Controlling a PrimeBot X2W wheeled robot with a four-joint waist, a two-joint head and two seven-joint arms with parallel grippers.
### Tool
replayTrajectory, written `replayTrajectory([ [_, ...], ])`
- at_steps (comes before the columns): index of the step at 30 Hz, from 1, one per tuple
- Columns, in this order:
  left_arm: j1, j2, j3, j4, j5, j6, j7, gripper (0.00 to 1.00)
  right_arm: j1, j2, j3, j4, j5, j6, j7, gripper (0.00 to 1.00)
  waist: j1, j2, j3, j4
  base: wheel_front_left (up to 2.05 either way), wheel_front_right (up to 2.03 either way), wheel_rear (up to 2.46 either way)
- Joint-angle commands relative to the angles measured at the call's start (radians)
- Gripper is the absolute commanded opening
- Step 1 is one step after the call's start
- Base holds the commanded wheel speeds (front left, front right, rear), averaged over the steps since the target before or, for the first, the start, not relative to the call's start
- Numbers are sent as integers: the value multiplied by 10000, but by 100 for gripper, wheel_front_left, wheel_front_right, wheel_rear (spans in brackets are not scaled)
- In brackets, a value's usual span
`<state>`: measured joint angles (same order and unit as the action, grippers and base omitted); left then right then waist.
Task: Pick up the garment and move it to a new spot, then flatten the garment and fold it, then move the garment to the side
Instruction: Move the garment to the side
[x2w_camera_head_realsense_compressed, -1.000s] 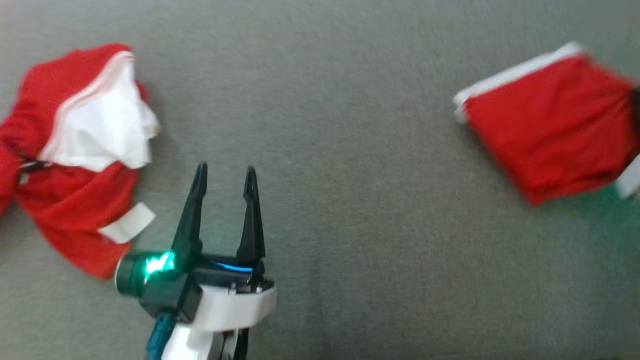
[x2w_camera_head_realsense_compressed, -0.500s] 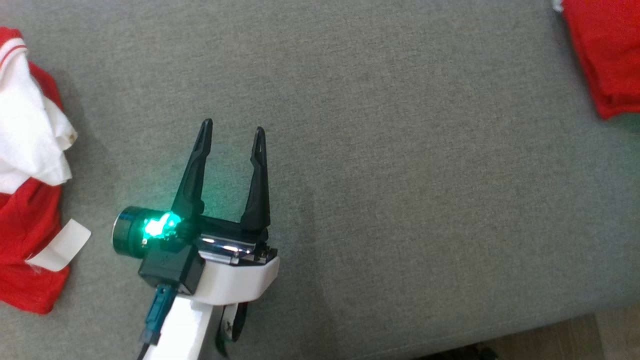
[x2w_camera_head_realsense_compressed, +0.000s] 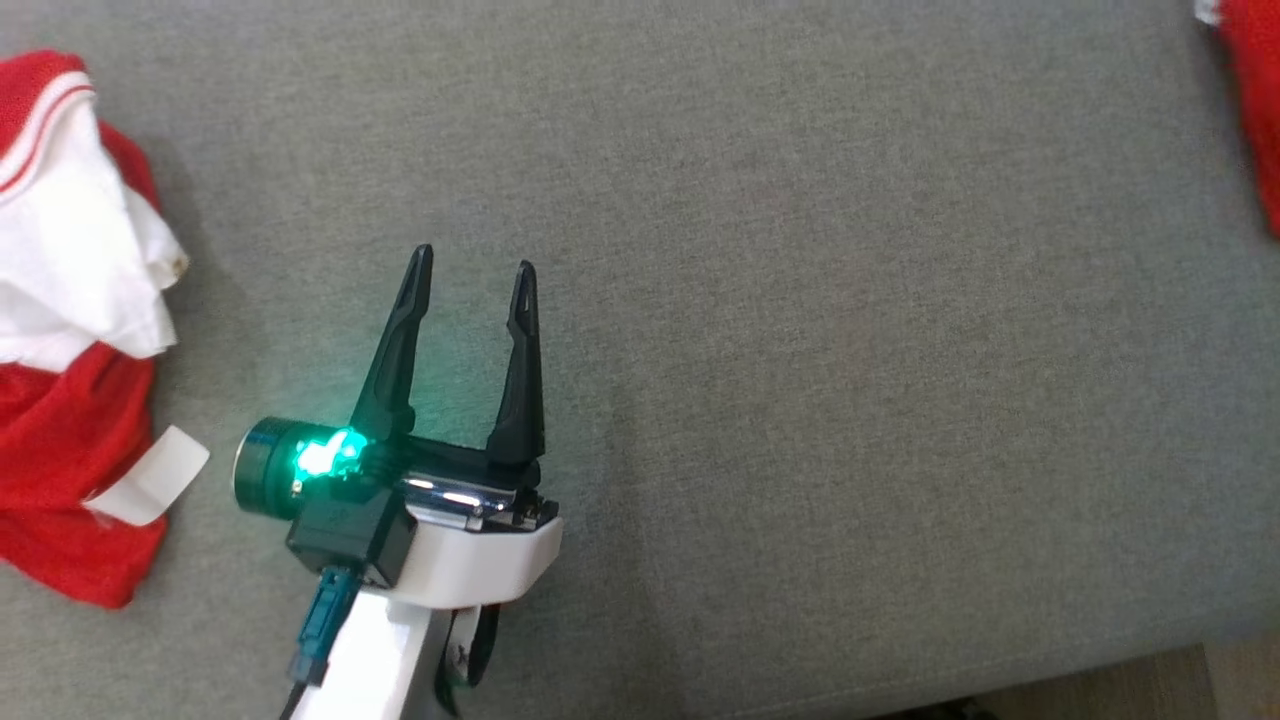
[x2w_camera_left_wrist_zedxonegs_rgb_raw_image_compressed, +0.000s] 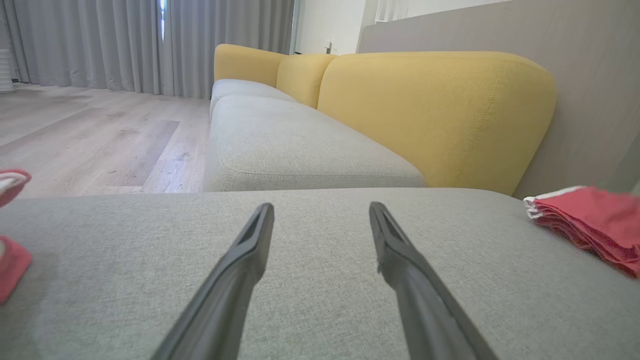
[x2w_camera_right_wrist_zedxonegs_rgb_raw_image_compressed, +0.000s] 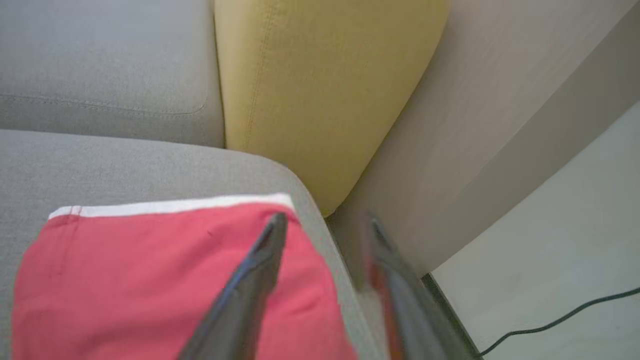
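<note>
Head view: left gripper (x2w_camera_head_realsense_compressed: 473, 262) hovers over the bare sofa seat (x2w_camera_head_realsense_compressed: 800, 350), fingers wide, empty; parked clear, I judge. Crumpled garment (x2w_camera_head_realsense_compressed: 60, 420) far left, folded garment (x2w_camera_head_realsense_compressed: 1265, 90) far right.
Left wrist view: nothing between the fingers.
Right wrist view: right gripper (x2w_camera_right_wrist_zedxonegs_rgb_raw_image_compressed: 325, 220) above the folded garment at the seat's corner, fingers apart, gripping nothing. Set aside, probably.

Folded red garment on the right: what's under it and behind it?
The garment lies on the grey seat, near its rounded corner; a yellow backrest stands behind. Anything between cloth and seat is covered.
</note>
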<state>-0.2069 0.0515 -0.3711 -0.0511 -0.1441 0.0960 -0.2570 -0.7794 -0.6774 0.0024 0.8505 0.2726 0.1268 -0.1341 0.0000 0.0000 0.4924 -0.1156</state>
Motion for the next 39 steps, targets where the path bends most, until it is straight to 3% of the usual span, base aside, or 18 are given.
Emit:
replayTrajectory([
  [1,-31,-13,219,-248,-60,8,-47,100,31,-174,-63,-54,-192,39,-214,100,0,0,-223,76,0,0,0],
  [8,572,-13,328,-23,-429,95,-47,100,867,1472,308,-271,43,39,-778,100,0,0,-1498,253,0,0,0],
  [17,1889,-13,657,542,-1008,188,-47,100,3447,3242,2713,-1696,1767,39,-1111,100,0,0,-3651,734,0,0,0],
  [23,2898,-13,1127,1099,-1612,630,-47,100,5056,4368,3669,-2520,2005,39,-1264,100,0,0,-4847,987,0,0,0],
  [28,3164,-13,1674,1035,-1211,1015,-47,100,5996,4771,3297,-3873,1340,39,-1273,100,0,0,-5277,1226,0,0,0],
  [33,3294,-13,1914,808,-976,822,-47,100,6692,4944,2481,-4992,539,39,-1274,100,0,0,-5620,1399,0,0,0],
  [39,3771,-13,2239,373,-681,807,-47,100,7890,5592,1326,-6083,-290,39,-1275,100,0,0,-6082,1514,0,0,0],
])
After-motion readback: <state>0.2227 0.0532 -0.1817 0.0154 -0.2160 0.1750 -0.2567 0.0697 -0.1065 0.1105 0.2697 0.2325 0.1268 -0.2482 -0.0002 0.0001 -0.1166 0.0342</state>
